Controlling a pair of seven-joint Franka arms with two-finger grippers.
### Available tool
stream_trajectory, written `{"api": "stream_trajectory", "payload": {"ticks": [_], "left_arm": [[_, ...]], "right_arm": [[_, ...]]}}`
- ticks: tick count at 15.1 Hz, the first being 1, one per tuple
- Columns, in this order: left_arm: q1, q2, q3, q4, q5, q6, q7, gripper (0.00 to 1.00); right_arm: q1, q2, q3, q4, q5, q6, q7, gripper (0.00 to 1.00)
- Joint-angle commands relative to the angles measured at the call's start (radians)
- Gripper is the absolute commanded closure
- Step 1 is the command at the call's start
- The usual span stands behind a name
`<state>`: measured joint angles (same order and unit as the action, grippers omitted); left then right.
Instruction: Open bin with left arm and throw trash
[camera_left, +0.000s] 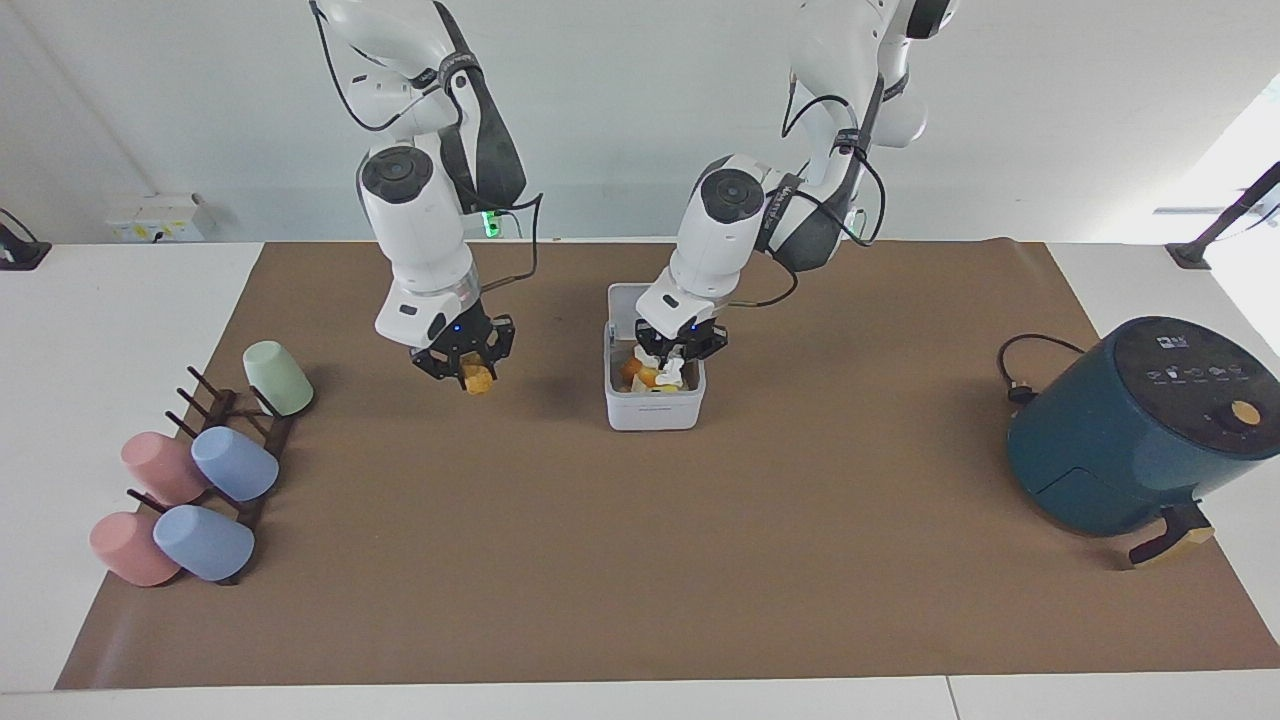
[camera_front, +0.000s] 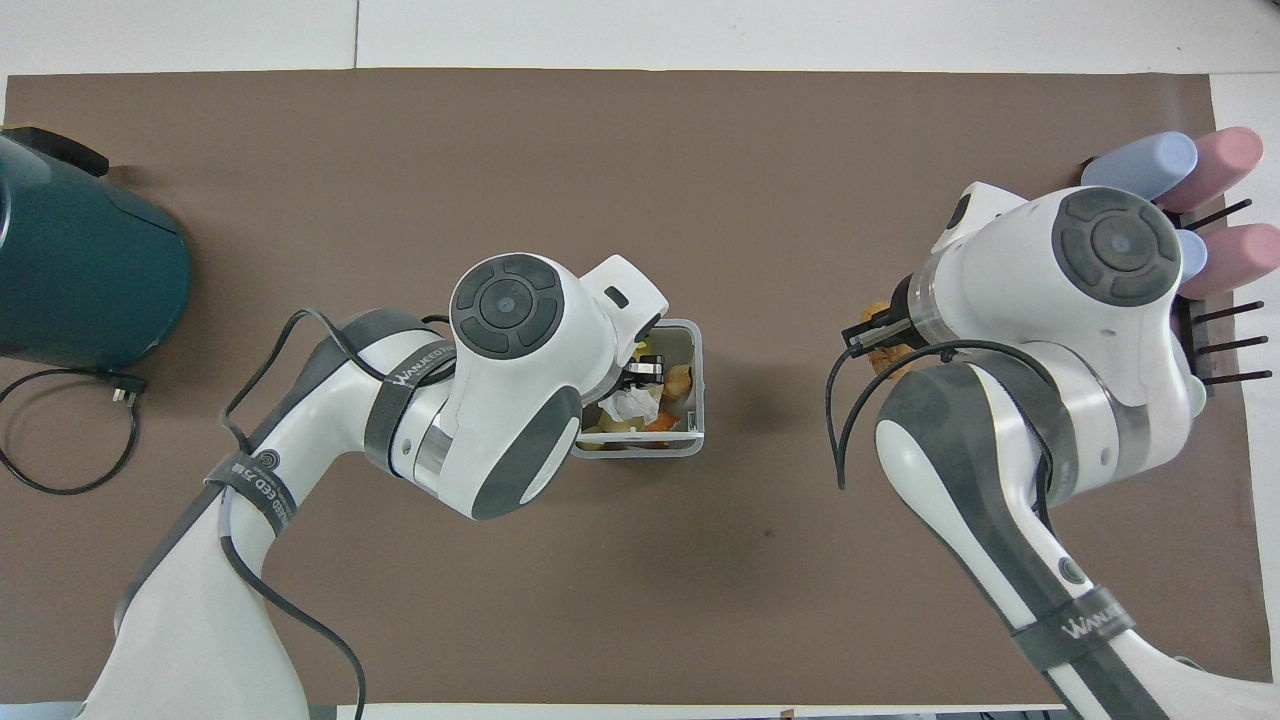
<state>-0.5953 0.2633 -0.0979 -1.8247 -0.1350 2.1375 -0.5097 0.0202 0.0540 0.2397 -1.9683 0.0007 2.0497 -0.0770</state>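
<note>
Centrally on the brown mat covering the bench: the bin, lid swung up toward the robots, open and holding yellow and orange scraps. Directly over its opening, the left gripper, fingers parted, with the crumpled white tissue just below them on top of the scraps; whether touching the tissue, cannot tell. Up in the air over bare mat between the bin and the cup rack, the right gripper, fingers closed on the golden-brown crumbed piece, blue light showing at its wrist. On the rack at the right arm's end: pastel cups in green, pink and blue, partly covered by the right arm in the overhead view. At the left arm's end: the dark-teal air fryer, its black cord coiled on the mat beside it, nearer to the robots
</note>
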Motion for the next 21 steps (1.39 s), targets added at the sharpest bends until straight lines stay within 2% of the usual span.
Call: {"api": "stream_trajectory", "payload": {"ticks": [1, 2, 5, 8, 10, 16, 21], "left_arm": [[-0.024, -0.035, 0.018, -0.03, -0.015, -0.007, 0.0, 0.0], [-0.024, -0.036, 0.018, -0.024, -0.015, -0.025, -0.003, 0.0], [-0.021, -0.067, 0.018, -0.002, -0.015, -0.076, -0.001, 0.0], [-0.011, -0.096, 0.023, 0.05, -0.015, -0.164, -0.001, 0.0], [0.003, -0.105, 0.032, 0.1, -0.015, -0.229, 0.0, 0.0], [0.221, -0.225, 0.032, 0.128, -0.003, -0.327, 0.046, 0.0], [0.44, -0.288, 0.033, 0.128, 0.038, -0.461, 0.34, 0.0]], "right_arm": [[-0.011, -0.006, 0.01, 0.045, 0.001, -0.08, 0.033, 1.0], [-0.01, -0.009, 0.01, 0.046, 0.004, -0.085, 0.037, 1.0], [-0.014, -0.006, 0.006, 0.078, 0.129, -0.131, 0.126, 1.0], [0.006, -0.002, 0.015, 0.078, 0.139, -0.092, 0.267, 1.0], [0.059, 0.001, 0.02, 0.077, 0.163, -0.045, 0.368, 1.0], [0.164, 0.036, 0.02, 0.068, 0.329, 0.157, 0.615, 1.0], [0.256, 0.087, 0.02, 0.059, 0.364, 0.297, 0.741, 1.0]]}}
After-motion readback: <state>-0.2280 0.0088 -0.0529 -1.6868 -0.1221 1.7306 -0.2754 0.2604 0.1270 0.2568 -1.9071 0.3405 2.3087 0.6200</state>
